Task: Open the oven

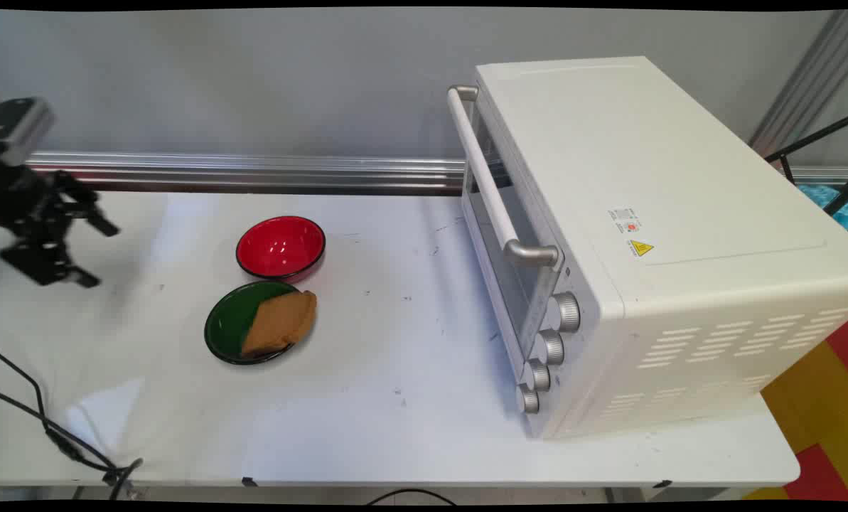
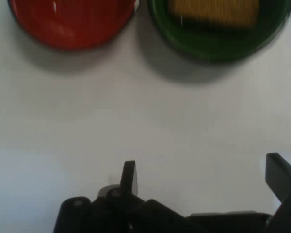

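While the pincer [image 1: 89,252] hangs open and empty over the desk's [image 1: 395,398] left edge, nothing is touched. Nearest things, toward desk centre: a red bowl [image 1: 280,247] and, just beside it on the near side, a green plate [image 1: 235,320] carrying a tan slab [image 1: 281,322], apparently bread, overhanging the rim. Judged light, soft, crushable; its overhanging edge looks the easiest hold. A white oven [image 1: 651,242] fills the right end, door closed.
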